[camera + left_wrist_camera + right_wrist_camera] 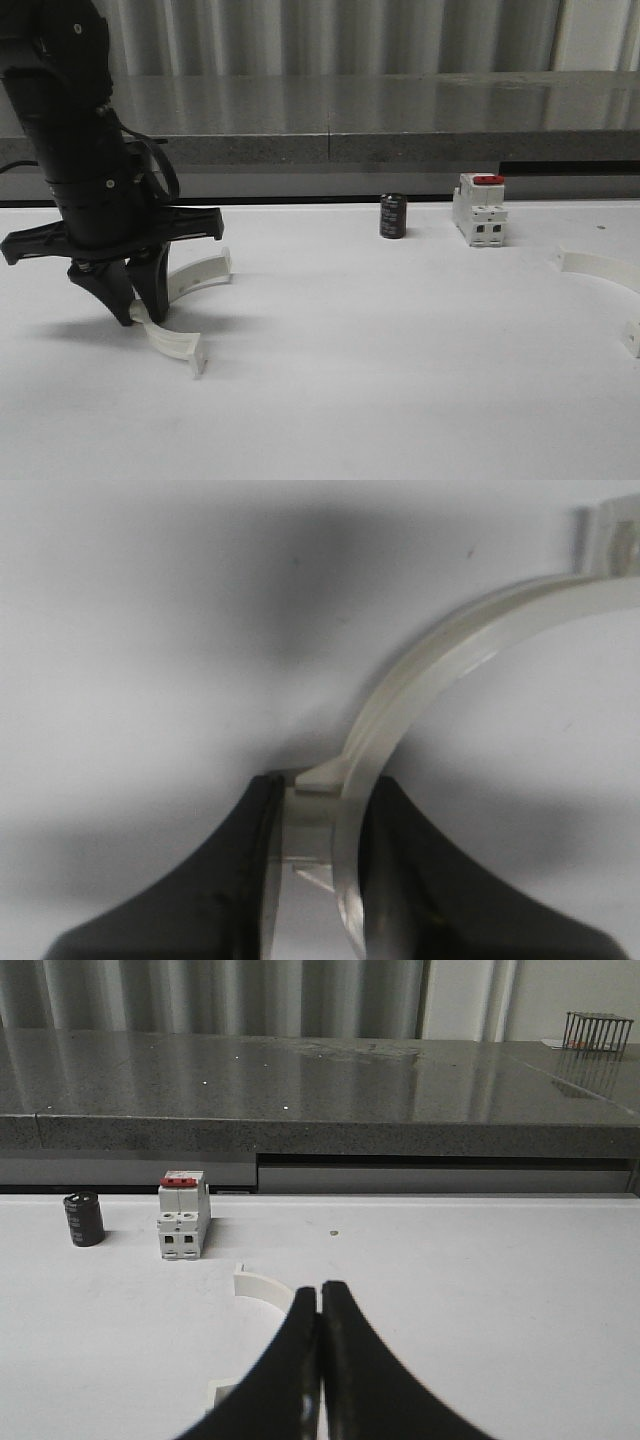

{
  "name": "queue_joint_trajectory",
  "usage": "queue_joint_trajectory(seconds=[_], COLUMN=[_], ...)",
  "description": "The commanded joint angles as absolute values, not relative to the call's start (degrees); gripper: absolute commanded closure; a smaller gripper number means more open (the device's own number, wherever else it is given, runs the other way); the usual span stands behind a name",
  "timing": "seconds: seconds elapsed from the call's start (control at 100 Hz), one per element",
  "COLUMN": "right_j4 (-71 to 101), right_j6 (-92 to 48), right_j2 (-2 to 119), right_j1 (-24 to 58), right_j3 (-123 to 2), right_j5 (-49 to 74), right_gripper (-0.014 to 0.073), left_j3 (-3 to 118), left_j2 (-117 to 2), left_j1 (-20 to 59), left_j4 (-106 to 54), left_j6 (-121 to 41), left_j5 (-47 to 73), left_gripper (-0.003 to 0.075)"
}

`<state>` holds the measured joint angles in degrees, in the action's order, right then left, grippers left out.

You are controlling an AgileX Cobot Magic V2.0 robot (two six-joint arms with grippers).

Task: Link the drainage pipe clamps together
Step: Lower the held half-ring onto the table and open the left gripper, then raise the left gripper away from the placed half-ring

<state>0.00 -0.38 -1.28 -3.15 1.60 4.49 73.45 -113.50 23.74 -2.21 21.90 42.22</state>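
Task at an early stage: the two halves not yet joined, well apart across the table (pixel 330 400). Left clamp half (pixel 180 345) far to the left of the breaker (pixel 478 208), gripped mid-arc. Right clamp half (pixel 600 268) to the right of the breaker, untouched. Left gripper (pixel 133 312) angled steeply down, jaws clamped on the left clamp half. Right gripper (pixel 319 1355) raised, jaws pressed together, empty, nearer than the breaker.
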Motion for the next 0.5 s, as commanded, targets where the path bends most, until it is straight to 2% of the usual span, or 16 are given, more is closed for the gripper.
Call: queue_joint_trajectory(seconds=[0.0,0.04,0.16,0.23,0.28,0.49], right_j4=[0.0,0.0,0.0,0.0,0.0,0.0], right_j6=[-0.97,-0.97,-0.97,-0.97,-0.97,-0.97], right_j2=[-1.7,-1.7,-1.7,-1.7,-1.7,-1.7], right_j1=[-3.39,-3.39,-3.39,-3.39,-3.39,-3.39], right_j3=[0.6,0.6,0.6,0.6,0.6,0.6], right_j5=[-0.62,-0.62,-0.62,-0.62,-0.62,-0.62], right_gripper=[0.0659,0.0659,0.0659,0.0659,0.0659,0.0659], left_j3=[74.64,74.64,74.64,74.64,74.64,74.64], left_j2=[-110.84,-110.84,-110.84,-110.84,-110.62,-105.12], left_j1=[24.29,24.29,24.29,24.29,24.29,24.53], left_j4=[-3.26,-3.62,-4.09,-4.75,-4.95,-3.29], left_j6=[22.64,22.64,22.64,22.64,22.64,22.11], left_j5=[40.74,40.87,40.87,40.77,40.66,39.52], left_gripper=[0.0631,0.0571,0.0302,0.0197,0.0172,0.0178])
